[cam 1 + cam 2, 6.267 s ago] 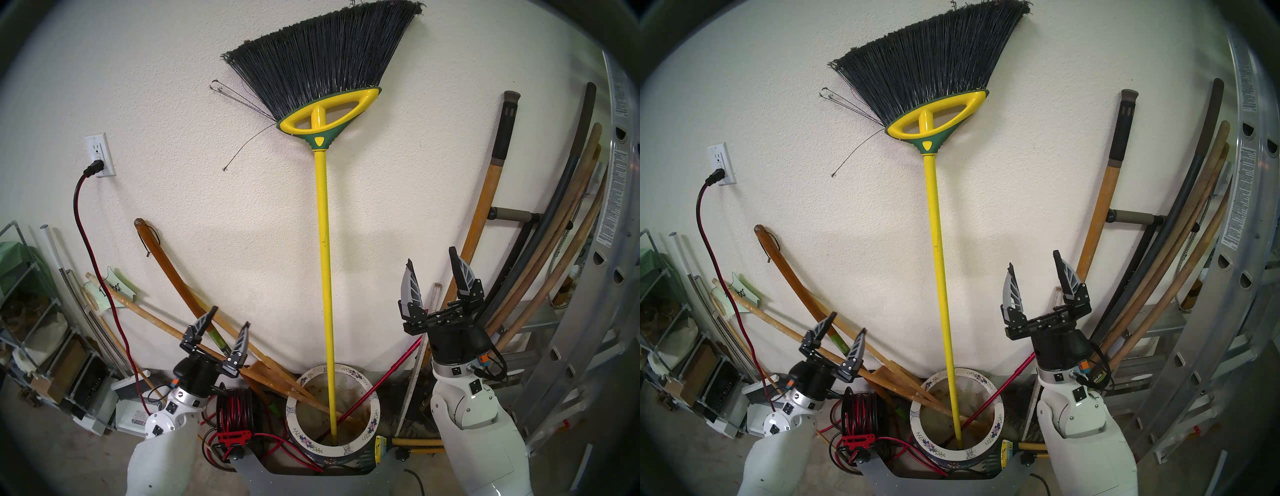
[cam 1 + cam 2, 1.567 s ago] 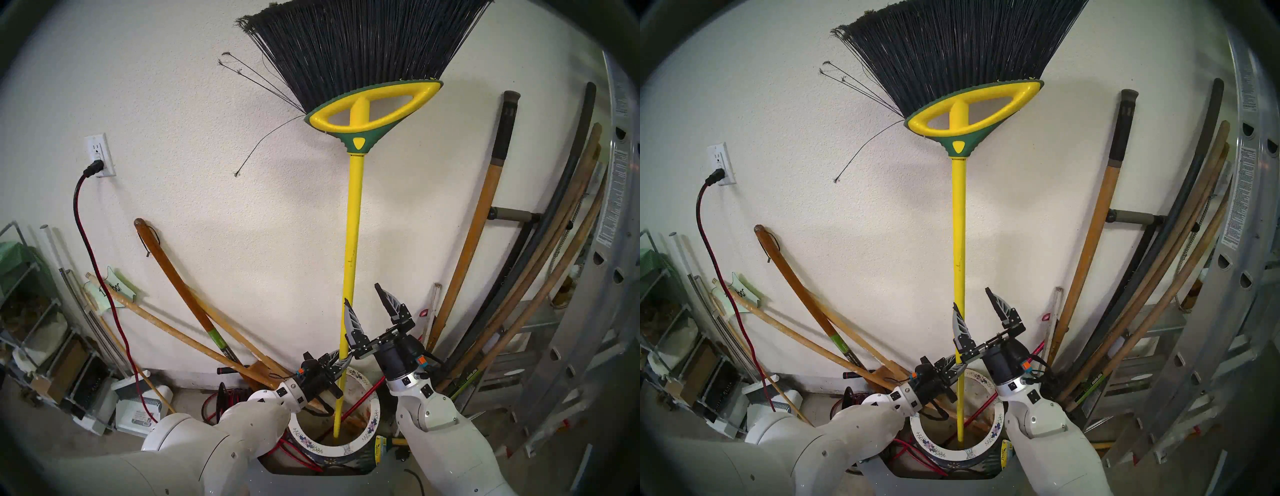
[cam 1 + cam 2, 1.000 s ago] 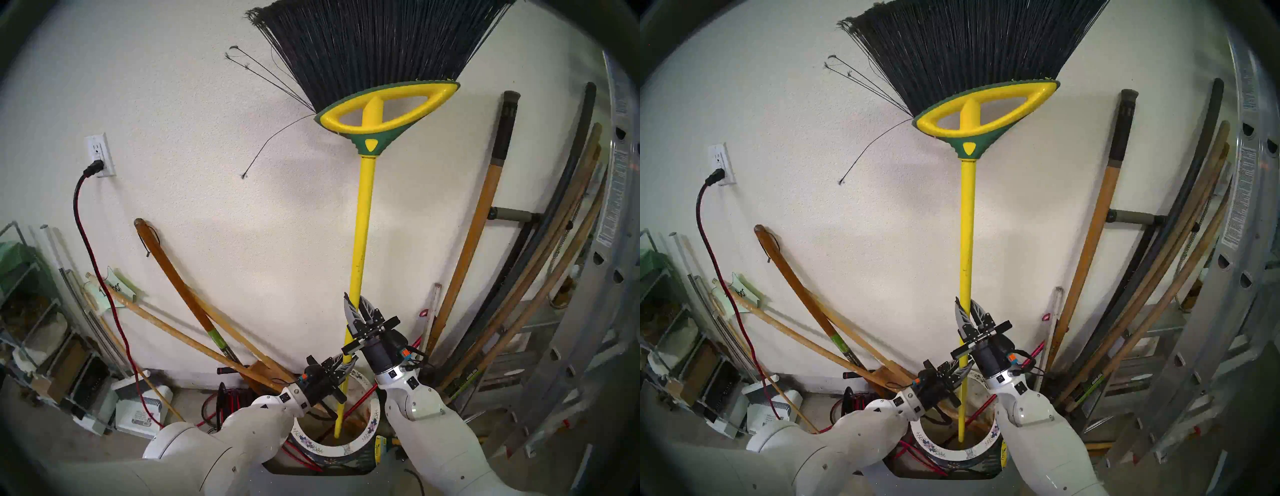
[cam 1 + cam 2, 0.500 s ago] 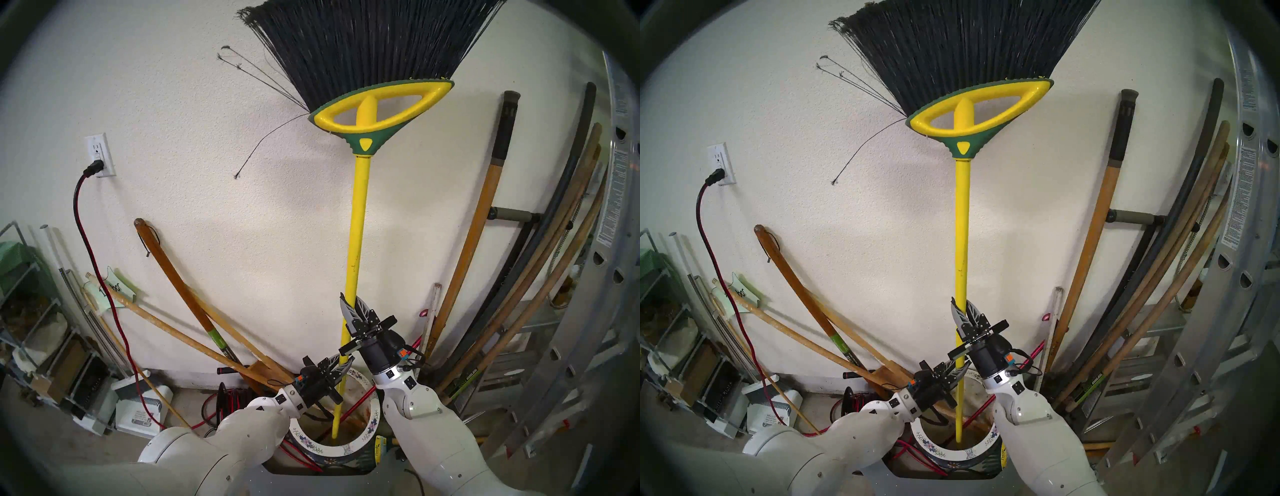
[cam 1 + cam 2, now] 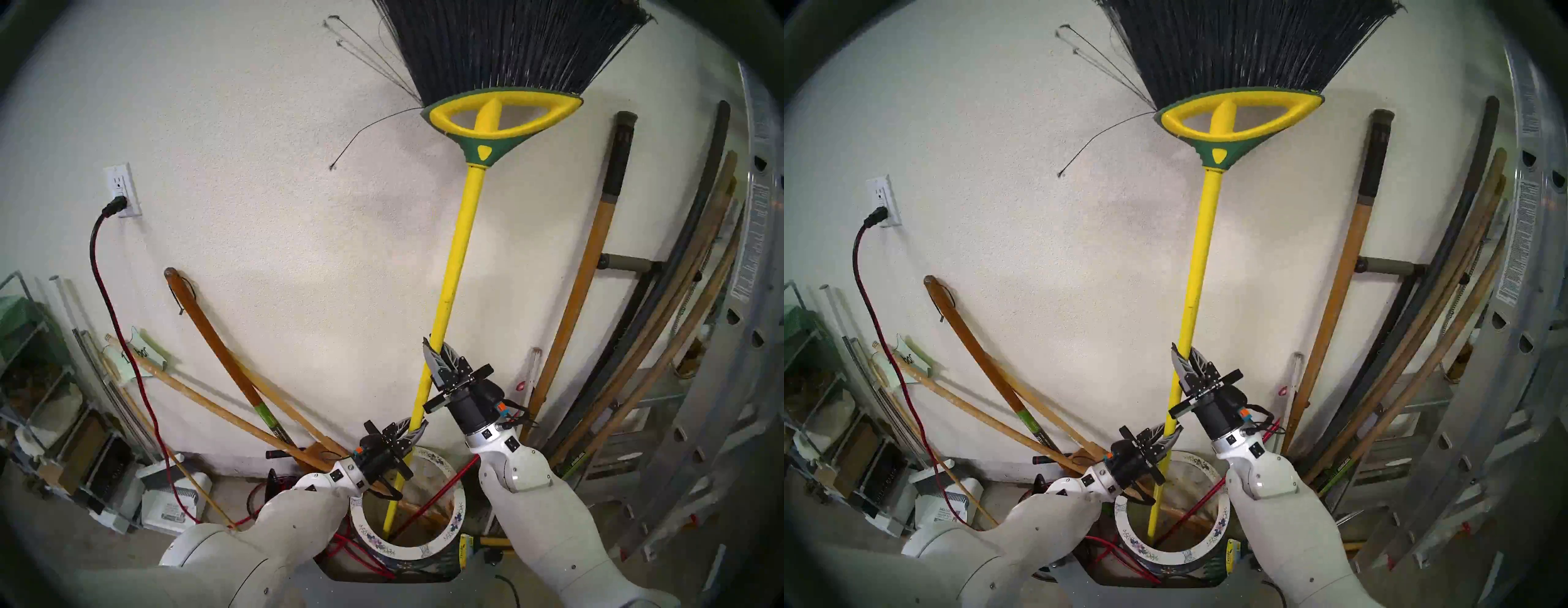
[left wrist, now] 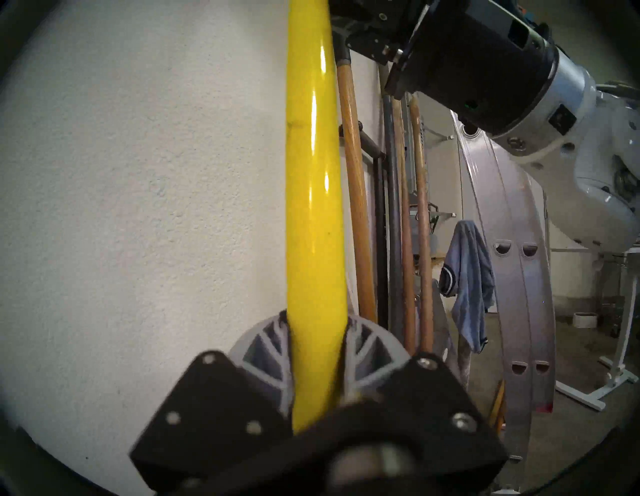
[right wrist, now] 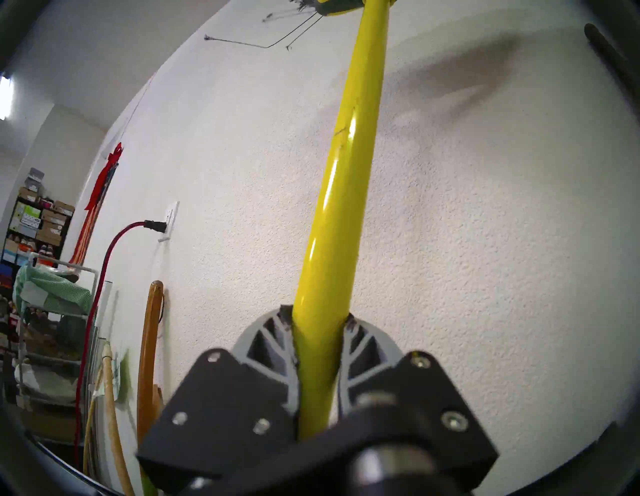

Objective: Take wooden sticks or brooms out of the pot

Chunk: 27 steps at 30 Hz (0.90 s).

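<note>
The broom (image 5: 456, 263) has a yellow pole, a yellow-and-green head and dark bristles at the top. It leans to the right, its lower end inside the flowered white-rimmed pot (image 5: 407, 552). My left gripper (image 5: 418, 426) is shut on the pole just above the pot's rim. Higher up the pole my right gripper (image 5: 437, 350) is shut on it too. Both wrist views show grey fingers (image 6: 266, 350) (image 7: 266, 343) pressed on either side of the yellow pole (image 6: 313, 207) (image 7: 341, 194). Tan wooden sticks (image 5: 237, 418) and a thin red rod (image 5: 437, 494) also rest in the pot.
More poles (image 5: 572, 305) and a metal ladder (image 5: 721, 382) lean on the wall at the right. At the left, a red cord (image 5: 110, 305) hangs from a wall outlet (image 5: 122, 191), with shelving (image 5: 38, 403) nearby. Red cable lies coiled on the floor beside the pot.
Both grippers have tipped the broom's head to the right; the pole's foot has shifted left inside the pot. About a second ago the right gripper had just closed on the pole.
</note>
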Available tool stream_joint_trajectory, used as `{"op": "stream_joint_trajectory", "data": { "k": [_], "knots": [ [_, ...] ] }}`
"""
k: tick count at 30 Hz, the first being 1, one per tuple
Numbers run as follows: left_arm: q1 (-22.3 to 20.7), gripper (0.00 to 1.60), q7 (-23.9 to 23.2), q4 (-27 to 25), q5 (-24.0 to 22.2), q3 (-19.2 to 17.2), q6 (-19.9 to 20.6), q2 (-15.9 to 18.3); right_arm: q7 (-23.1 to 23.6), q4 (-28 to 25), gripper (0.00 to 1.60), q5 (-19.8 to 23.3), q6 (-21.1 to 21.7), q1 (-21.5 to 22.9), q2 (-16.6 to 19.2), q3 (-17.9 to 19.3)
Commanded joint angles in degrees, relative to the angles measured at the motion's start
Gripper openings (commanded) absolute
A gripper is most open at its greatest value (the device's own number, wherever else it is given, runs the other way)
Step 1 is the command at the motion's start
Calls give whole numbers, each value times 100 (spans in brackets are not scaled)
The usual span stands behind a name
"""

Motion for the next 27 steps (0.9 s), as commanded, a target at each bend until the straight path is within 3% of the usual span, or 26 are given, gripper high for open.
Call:
{"op": "stream_joint_trajectory", "data": {
  "k": [1,12,13,16,27],
  "knots": [
    [45,0,-500,-386,-199,-19,6,223,78,-524,0,-29,96,639,-76,4],
    [266,0,-436,-1028,-557,-28,6,361,224,-881,0,-38,681,972,-370,-77],
    [284,0,-419,-1083,-599,-35,6,376,238,-805,0,-22,741,1157,-382,-139],
    [332,0,-391,-1275,-710,-41,6,431,233,-941,0,-29,946,1118,-502,-115],
    [458,0,-323,-2265,-1155,-110,6,778,288,-1036,0,-50,1674,1606,-746,-205]
  ]
}}
